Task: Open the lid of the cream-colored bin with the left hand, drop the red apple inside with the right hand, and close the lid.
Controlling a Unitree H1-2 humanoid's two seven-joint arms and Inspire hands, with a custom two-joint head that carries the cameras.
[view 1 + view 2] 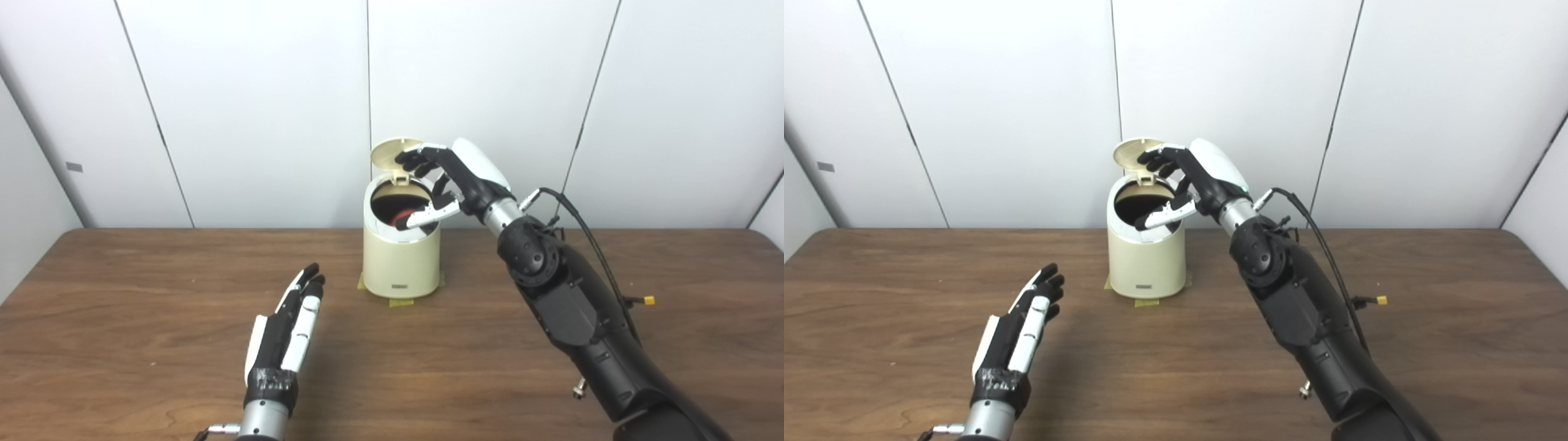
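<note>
Your right hand (456,177) hangs over the mouth of the cream-colored bin (401,257), fingers spread and curled loosely, gripping nothing; its upper fingertips sit just in front of the raised lid (392,154). Below the thumb, the red apple (405,217) shows inside the bin, already free of the hand. Your left hand (288,334) is held flat and empty, fingers straight, high over the wooden tabletop (122,306), well apart from the bin, which sits on yellow tape (401,302).
</note>
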